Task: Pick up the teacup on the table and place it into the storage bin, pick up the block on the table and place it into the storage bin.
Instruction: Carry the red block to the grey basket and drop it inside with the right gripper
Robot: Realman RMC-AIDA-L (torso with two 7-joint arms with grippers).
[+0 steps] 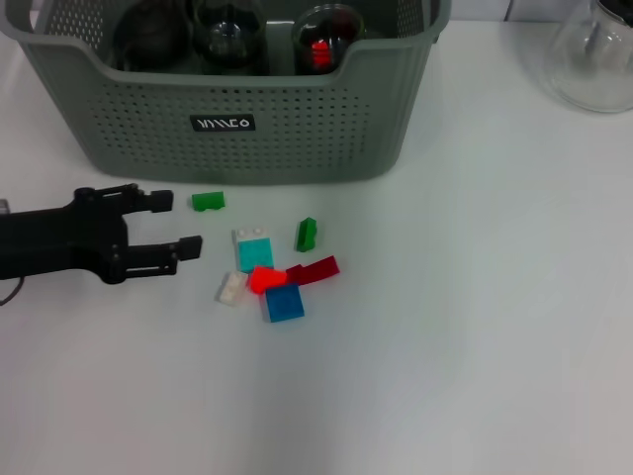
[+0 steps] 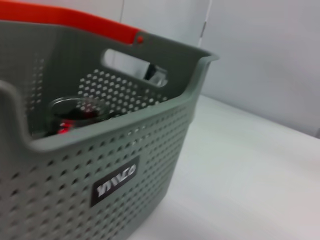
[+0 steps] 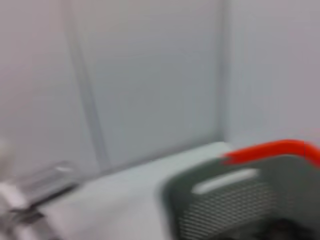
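Note:
The grey-green storage bin stands at the back of the table, also seen close up as the bin and the bin. Three dark glass teacups sit inside it, one with something red in it. Loose blocks lie in front of the bin: a green block, another green one, a cyan, an orange-red, a dark red, a blue and a white. My left gripper is open, just left of the first green block, holding nothing. The right gripper is out of view.
A clear glass flask stands at the back right. The bin carries an orange handle along its far rim. White table surface stretches to the right of and in front of the blocks.

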